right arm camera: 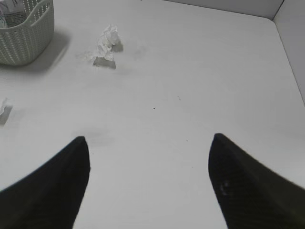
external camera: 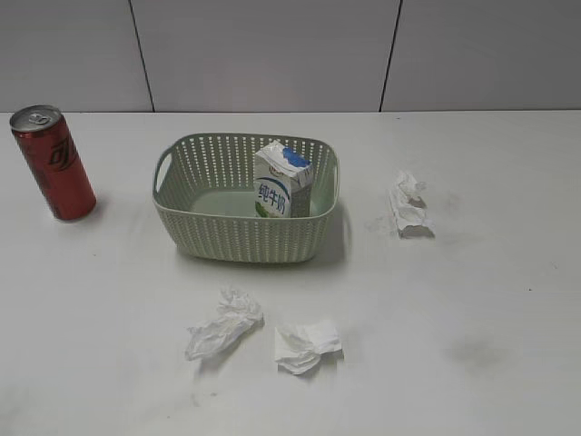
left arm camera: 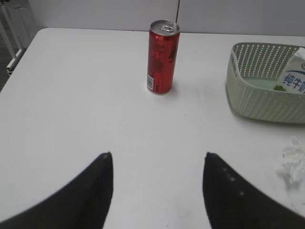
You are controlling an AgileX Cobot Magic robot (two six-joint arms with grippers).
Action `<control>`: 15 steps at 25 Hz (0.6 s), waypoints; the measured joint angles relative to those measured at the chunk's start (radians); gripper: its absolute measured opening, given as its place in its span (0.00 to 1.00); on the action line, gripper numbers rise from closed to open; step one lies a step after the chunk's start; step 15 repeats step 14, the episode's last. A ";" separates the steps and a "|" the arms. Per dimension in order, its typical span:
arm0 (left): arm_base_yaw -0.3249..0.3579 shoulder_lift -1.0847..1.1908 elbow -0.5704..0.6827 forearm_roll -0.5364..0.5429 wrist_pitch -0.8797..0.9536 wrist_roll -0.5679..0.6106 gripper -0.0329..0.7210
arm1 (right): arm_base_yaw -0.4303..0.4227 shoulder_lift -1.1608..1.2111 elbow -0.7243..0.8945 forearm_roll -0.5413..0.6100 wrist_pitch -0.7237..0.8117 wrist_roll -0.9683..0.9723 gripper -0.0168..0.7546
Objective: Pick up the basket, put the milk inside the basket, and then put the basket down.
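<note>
The sage-green basket [external camera: 238,238] rests on the white table at centre. The milk [external camera: 282,180], a white carton with a blue top, stands upright inside it towards the right. Both also show in the left wrist view, the basket [left arm camera: 257,98] at right with the milk [left arm camera: 295,78] in it. A corner of the basket shows in the right wrist view [right arm camera: 28,36]. My left gripper [left arm camera: 157,155] is open and empty over bare table, left of the basket. My right gripper [right arm camera: 148,138] is open and empty over bare table, right of the basket. Neither gripper shows in the exterior view.
A red soda can [external camera: 53,163] stands upright at far left, also in the left wrist view [left arm camera: 163,56]. Crumpled tissues lie in front of the basket [external camera: 223,324] [external camera: 308,345] and to its right [external camera: 408,206]. The table's right edge [right arm camera: 288,57] is near the right gripper.
</note>
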 joint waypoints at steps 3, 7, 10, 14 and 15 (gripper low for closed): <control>0.012 0.000 0.000 0.000 0.000 0.000 0.64 | 0.000 0.000 0.000 0.000 0.000 0.000 0.79; 0.054 0.000 0.000 0.000 0.000 0.000 0.64 | 0.000 0.000 0.000 0.000 0.000 0.000 0.79; 0.071 0.000 0.000 0.000 0.000 0.000 0.64 | 0.000 0.000 0.000 0.000 0.000 0.000 0.79; 0.073 0.000 0.000 0.000 0.000 0.000 0.63 | 0.000 0.000 0.000 0.000 0.000 0.000 0.79; 0.073 0.000 0.000 0.000 0.000 0.000 0.63 | 0.000 0.000 0.000 0.000 0.000 0.000 0.79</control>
